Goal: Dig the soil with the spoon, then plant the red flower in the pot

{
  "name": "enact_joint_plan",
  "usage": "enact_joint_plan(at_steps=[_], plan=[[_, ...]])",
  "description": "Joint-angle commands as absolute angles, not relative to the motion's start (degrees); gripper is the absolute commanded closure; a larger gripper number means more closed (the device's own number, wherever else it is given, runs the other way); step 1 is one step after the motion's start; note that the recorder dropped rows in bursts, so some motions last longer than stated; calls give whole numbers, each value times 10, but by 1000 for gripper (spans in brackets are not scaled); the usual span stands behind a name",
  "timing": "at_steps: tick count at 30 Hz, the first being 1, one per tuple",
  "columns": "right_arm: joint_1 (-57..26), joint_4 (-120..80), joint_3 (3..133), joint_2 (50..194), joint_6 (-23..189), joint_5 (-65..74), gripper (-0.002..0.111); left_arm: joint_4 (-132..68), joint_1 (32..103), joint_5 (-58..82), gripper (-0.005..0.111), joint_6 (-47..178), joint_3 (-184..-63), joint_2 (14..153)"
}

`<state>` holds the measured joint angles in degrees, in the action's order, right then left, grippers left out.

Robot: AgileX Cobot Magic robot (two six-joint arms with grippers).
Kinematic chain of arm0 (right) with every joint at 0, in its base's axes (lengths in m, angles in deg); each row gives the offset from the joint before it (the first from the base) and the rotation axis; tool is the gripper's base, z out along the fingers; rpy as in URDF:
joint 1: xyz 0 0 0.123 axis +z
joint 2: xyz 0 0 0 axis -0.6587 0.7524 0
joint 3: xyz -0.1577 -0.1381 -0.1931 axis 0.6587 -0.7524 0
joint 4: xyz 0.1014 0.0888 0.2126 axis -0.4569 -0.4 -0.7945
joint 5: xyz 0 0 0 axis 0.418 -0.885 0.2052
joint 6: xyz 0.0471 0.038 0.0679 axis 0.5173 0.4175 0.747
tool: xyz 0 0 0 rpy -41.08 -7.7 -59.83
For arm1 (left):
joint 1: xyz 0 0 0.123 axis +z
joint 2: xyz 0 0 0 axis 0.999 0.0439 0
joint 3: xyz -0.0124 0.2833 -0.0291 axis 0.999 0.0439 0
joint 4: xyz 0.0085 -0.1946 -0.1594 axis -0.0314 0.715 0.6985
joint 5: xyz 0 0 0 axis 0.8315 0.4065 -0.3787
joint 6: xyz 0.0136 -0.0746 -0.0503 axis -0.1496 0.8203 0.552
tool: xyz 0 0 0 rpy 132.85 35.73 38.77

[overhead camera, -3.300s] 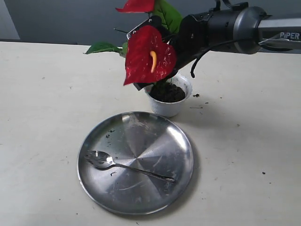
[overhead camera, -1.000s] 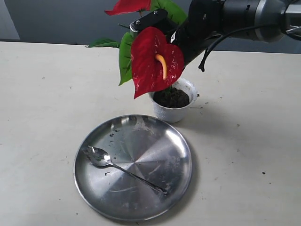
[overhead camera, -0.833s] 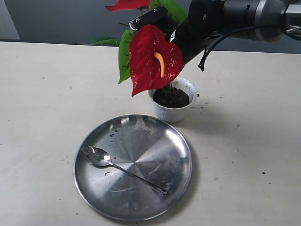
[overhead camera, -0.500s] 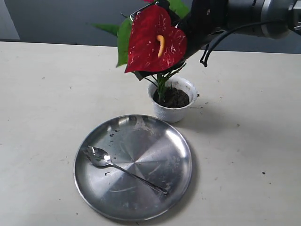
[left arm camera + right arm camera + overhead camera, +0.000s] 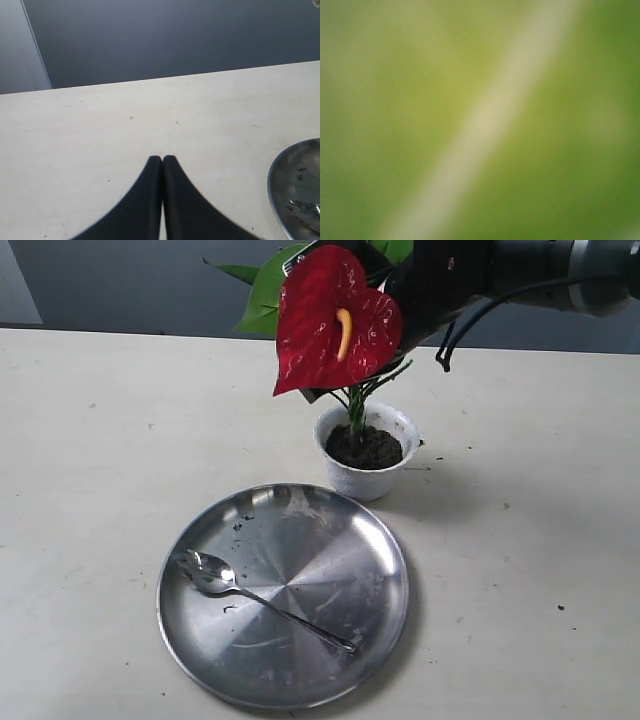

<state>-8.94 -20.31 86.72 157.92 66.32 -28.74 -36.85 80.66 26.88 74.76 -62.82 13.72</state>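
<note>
The flower [image 5: 335, 325] stands with its thin stems down in the soil [image 5: 375, 448] of the pot [image 5: 392, 425]. Its bloom and leaves cover the right gripper [image 5: 415, 285], so I cannot tell whether those jaws grip. It looks light, top-heavy and springy, best held low on the stems rather than by the glossy bloom. The spoon [image 5: 262, 600] lies on the plate [image 5: 380, 540] in front. The left gripper [image 5: 162, 160] is closed on nothing.

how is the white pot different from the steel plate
The pot is white, small and deep; the plate is shiny steel, wide and shallow. The pot holds soil and the stems of the red flower; the plate holds the spoon and a few dirt crumbs. Both are round and stand on the table.
</note>
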Motion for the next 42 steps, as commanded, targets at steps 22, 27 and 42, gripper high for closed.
enact_joint_plan(at_steps=[22, 27, 42], plan=[[-91, -217, 865, 1633, 685, -331, 101, -368, 803, 261, 106, 750, -630, 137], [-91, -220, 865, 1619, 694, -352, 71, -368, 803, 261, 106, 750, -630, 137], [-91, -265, 865, 1569, 713, -419, 86, -368, 803, 261, 106, 750, -630, 137]])
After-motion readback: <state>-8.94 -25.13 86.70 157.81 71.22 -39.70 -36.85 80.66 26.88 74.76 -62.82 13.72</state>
